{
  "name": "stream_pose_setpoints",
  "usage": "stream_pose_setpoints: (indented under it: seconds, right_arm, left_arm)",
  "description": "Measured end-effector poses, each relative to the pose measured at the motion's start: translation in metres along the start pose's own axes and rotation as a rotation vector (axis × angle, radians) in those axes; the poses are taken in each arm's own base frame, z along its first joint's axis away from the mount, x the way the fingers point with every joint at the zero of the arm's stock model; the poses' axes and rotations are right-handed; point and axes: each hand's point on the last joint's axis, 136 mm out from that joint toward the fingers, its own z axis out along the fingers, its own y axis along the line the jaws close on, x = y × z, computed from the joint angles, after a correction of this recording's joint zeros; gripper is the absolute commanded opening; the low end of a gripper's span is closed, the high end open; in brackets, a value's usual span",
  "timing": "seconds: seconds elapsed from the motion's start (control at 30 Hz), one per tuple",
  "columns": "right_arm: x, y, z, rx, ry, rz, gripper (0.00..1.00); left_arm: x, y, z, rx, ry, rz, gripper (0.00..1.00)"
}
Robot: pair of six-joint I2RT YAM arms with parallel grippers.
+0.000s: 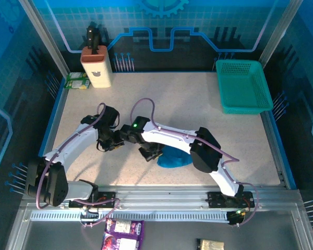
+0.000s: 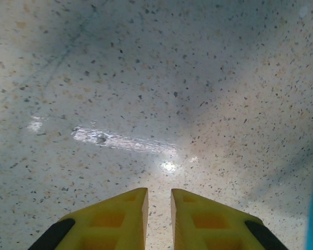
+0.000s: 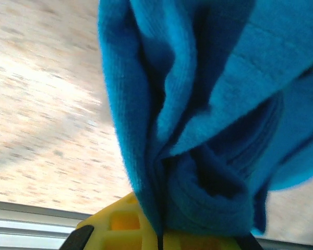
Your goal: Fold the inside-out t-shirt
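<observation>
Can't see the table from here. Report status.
Left pincer barely open, empty, over bare table. Right pincer shut on the bunched blue t-shirt. Teal basket at far right corner, well away from it.

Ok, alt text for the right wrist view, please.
A bunched blue t-shirt, close up, its folds pinched in the shut yellow right gripper at the bottom edge. Blurred speckled table behind on the left, a metal rail at lower left.
</observation>
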Motion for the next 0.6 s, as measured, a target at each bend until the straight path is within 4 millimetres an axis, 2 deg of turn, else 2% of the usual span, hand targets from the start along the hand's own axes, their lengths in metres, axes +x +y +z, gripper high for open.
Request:
stream_pose_setpoints:
  seconds: [0.1, 0.17, 0.23, 0.27, 0.37, 0.43, 0.53, 0.6]
  right_arm:
    - [-0.018, 0.025, 0.013, -0.080, -0.015, 0.028, 0.03]
    - [-0.033, 0.042, 0.016, -0.143, -0.043, 0.051, 0.25]
    - [-0.044, 0.057, 0.014, -0.205, -0.075, 0.060, 0.43]
    - [-0.052, 0.066, 0.009, -0.248, -0.100, 0.061, 0.48]
    - [-0.067, 0.084, -0.010, -0.365, -0.170, 0.050, 0.52]
    - [-0.072, 0.089, -0.028, -0.462, -0.211, 0.048, 0.52]
    - [-0.065, 0.078, -0.058, -0.611, -0.256, 0.064, 0.52]
    - [-0.060, 0.058, -0.081, -0.712, -0.308, 0.092, 0.52]
  left_arm:
    - [0.001, 0.012, -0.001, -0.020, -0.008, -0.022, 0.20]
    - [0.004, 0.021, 0.000, -0.040, -0.003, -0.036, 0.21]
    - [0.007, 0.024, -0.001, -0.044, -0.001, -0.041, 0.22]
    - [0.007, 0.023, -0.002, -0.039, -0.006, -0.040, 0.23]
    - [0.006, 0.020, -0.008, -0.014, -0.029, -0.040, 0.25]
    - [0.005, 0.018, -0.013, 0.004, -0.047, -0.043, 0.25]
    - [0.005, 0.011, -0.021, 0.054, -0.064, -0.049, 0.24]
    - [0.007, 0.004, -0.023, 0.090, -0.062, -0.052, 0.22]
